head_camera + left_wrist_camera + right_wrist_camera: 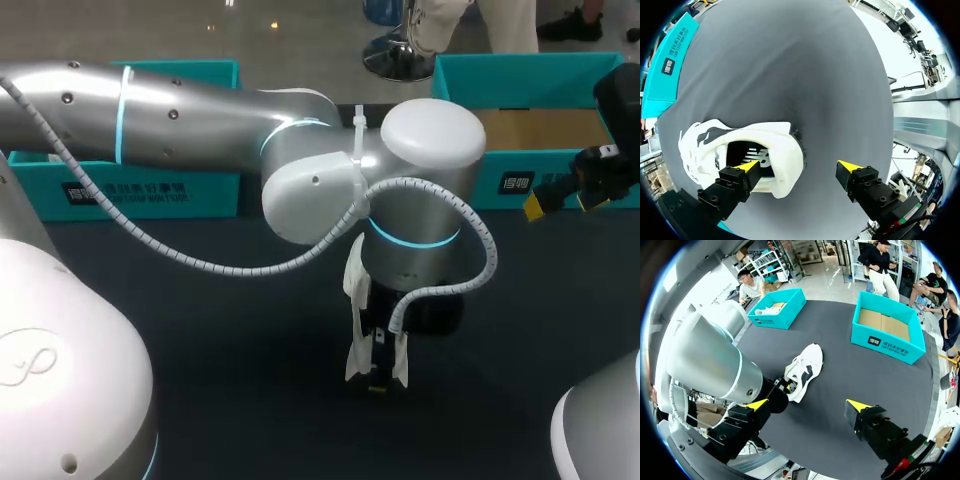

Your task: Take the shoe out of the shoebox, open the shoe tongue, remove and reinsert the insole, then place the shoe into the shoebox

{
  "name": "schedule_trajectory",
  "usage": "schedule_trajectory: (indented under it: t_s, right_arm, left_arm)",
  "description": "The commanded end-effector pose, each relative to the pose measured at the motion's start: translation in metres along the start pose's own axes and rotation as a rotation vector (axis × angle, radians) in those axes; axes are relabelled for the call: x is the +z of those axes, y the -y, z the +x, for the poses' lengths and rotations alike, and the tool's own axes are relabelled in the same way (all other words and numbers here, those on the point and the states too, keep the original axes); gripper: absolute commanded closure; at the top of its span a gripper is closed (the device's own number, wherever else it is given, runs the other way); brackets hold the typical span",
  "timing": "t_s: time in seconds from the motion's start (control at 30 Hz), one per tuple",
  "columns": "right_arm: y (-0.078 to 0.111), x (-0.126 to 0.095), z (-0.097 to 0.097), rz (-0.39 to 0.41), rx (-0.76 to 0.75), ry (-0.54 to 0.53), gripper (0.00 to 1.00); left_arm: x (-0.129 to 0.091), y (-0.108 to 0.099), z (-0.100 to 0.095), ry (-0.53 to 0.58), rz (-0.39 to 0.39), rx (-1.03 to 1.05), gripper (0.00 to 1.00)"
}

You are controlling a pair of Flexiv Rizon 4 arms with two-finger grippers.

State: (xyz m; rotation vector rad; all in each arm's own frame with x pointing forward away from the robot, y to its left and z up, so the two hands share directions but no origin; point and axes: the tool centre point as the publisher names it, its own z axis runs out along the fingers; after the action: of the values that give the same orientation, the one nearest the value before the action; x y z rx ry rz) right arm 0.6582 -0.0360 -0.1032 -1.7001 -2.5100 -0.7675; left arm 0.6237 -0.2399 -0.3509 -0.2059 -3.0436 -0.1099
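White shoe (356, 330), head view: on the black table (200, 340), mid-table, mostly hidden beneath the wrist of the left arm (200, 115).
Left arm, head view: in from the left, wrist pointing straight down over the shoe.
Shoebox (530, 130), head view: teal, open, at the far right, brown floor bare, well apart from the shoe.
Second teal box (130, 185), head view: at the far left, behind the left arm.
Right gripper (567, 203), head view: just before the shoebox, fingers spread, nothing held.
Left gripper (799, 167), left wrist view: released, fingers wide; one yellow tip over the shoe's dark opening, the other over bare table past the heel.
Shoe (740, 150), left wrist view: opening facing up, heel between the fingers.
Right gripper, right wrist view: spread, empty, over the table.
Shoe (807, 365), right wrist view: ahead of the gripper, on the table, nearer than both teal boxes, left arm's wrist at its heel end.
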Motion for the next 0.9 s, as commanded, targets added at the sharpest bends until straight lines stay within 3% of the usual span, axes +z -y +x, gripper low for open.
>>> schedule_trajectory:
  t_s: [0.03,0.17,0.2,0.23,0.27,0.9]
  right_arm:
    - [-0.005,0.001,0.000,0.009,0.001,0.000,0.00]
    - [-0.005,0.001,0.000,0.009,0.001,0.000,0.00]
    - [-0.005,0.001,0.000,0.009,0.001,0.000,0.00]
    - [-0.005,0.001,0.000,0.009,0.001,0.000,0.00]
    - [-0.005,0.001,0.000,0.009,0.001,0.000,0.00]
    - [-0.005,0.001,0.000,0.009,0.001,0.000,0.00]
  left_arm:
    - [0.008,0.002,-0.001,0.000,-0.004,-0.001,0.00]
    - [0.013,0.003,-0.004,0.008,-0.002,0.000,0.00]
    - [0.014,0.003,-0.004,0.015,0.000,-0.001,0.61]
    - [0.014,0.003,-0.004,0.018,0.005,-0.001,0.84]
    - [0.015,0.004,-0.004,0.023,0.008,0.007,1.00]
    - [0.012,0.000,0.006,0.017,0.016,0.025,1.00]
